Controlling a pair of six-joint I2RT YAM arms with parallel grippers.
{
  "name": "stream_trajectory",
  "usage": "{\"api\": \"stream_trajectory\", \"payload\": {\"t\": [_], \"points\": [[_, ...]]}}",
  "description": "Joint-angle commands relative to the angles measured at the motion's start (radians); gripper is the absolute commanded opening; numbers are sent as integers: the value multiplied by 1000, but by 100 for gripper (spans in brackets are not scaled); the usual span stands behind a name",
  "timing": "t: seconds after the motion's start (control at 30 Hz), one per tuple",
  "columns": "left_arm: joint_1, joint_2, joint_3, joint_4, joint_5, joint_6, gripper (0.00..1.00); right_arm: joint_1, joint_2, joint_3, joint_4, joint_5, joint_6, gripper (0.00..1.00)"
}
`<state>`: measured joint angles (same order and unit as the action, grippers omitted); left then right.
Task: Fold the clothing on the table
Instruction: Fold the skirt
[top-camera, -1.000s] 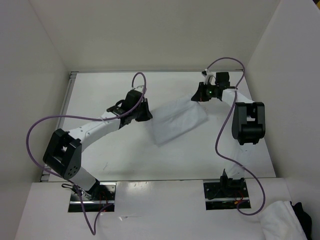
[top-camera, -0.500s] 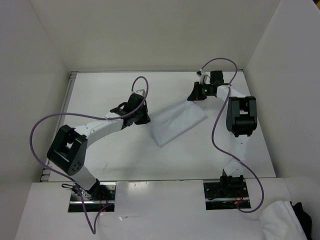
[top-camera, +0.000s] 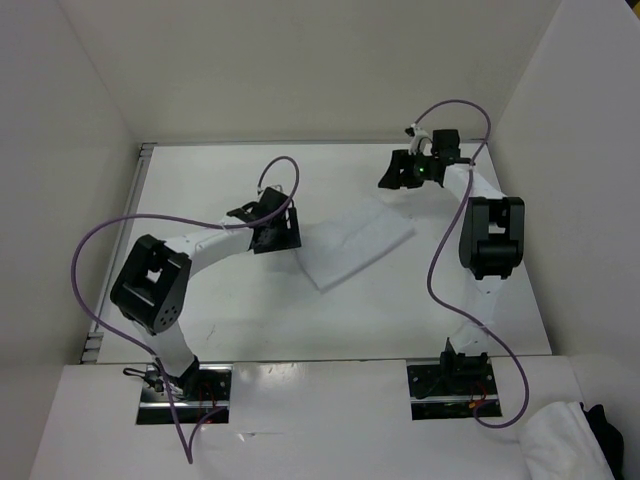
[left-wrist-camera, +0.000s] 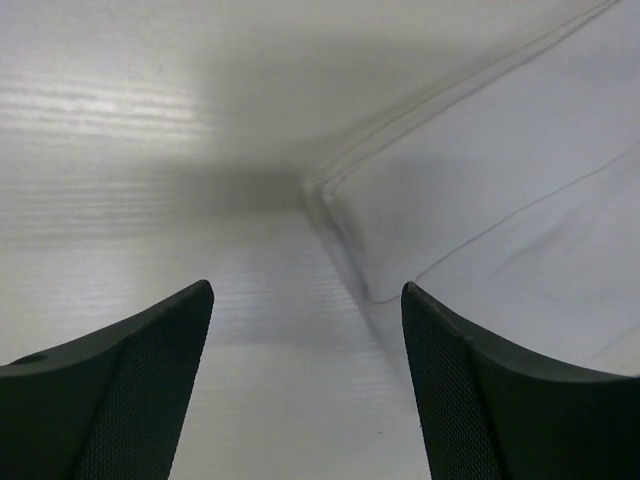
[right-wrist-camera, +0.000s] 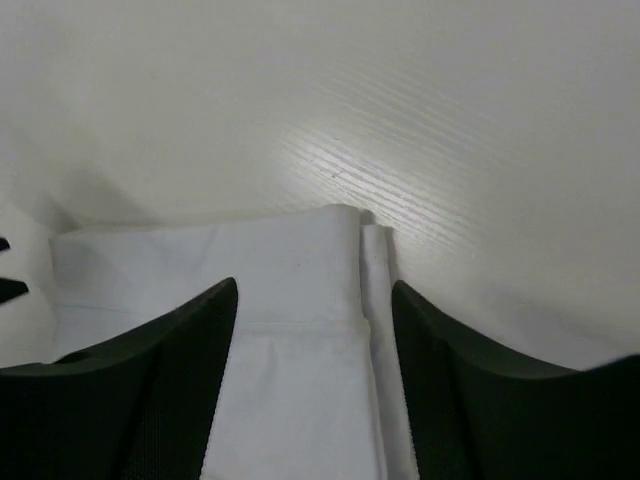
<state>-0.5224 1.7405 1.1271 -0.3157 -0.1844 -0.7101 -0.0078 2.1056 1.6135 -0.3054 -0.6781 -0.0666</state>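
Since the table (top-camera: 300, 320) is wide and flat, you see the clothing (top-camera: 358, 248) lying on it as a folded rectangle, a little right of the middle, between both arms. Your left gripper (left-wrist-camera: 306, 288) stands apart at the cloth's left corner. Your right gripper (right-wrist-camera: 314, 284) is also apart over the far corner. Neither pinches fabric, probably so that the fold rests flat.

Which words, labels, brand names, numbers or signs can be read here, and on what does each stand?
None: no text can be read.
The clothing is plain white, the table bears no print, and the left gripper and right gripper show no lettering.
The green light is a lamp, not a sign.
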Motion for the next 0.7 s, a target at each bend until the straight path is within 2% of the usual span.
{"api": "stream_trajectory", "payload": {"t": [0.0,0.03,0.07,0.1,0.13,0.17,0.2,0.23,0.27,0.33,0.43,0.5,0.67], "points": [[5,-96,91,39,21,21,83,-9,-114,5,-70,-127,-30,60],[5,-107,91,59,57,21,83,-9,-114,5,-101,-191,-57,53],[5,-107,105,84,98,11,83,-9,-114,-22,-150,-208,-58,25],[5,-107,105,160,155,11,81,-9,-104,-41,-170,-218,-74,7],[5,-87,105,190,277,11,78,-9,-104,-61,-185,-218,-88,0],[5,-72,105,208,319,11,73,-9,-104,-107,-186,-218,-101,0],[5,-52,105,252,367,2,55,-9,-104,-127,-208,-218,-114,0],[-5,-11,93,274,458,-12,41,-9,-104,-142,-209,-218,-114,0],[-5,11,83,292,491,-26,30,-18,-93,-168,-209,-218,-114,0],[-16,87,83,328,563,-48,17,-18,-67,-178,-233,-233,-127,0],[-27,174,102,305,571,-37,16,-18,2,-169,-251,-253,-127,0],[-36,195,77,290,562,-37,13,-18,31,-168,-233,-206,-93,0],[-36,205,42,254,444,-37,10,-29,53,-179,-170,-186,-68,0]]}}
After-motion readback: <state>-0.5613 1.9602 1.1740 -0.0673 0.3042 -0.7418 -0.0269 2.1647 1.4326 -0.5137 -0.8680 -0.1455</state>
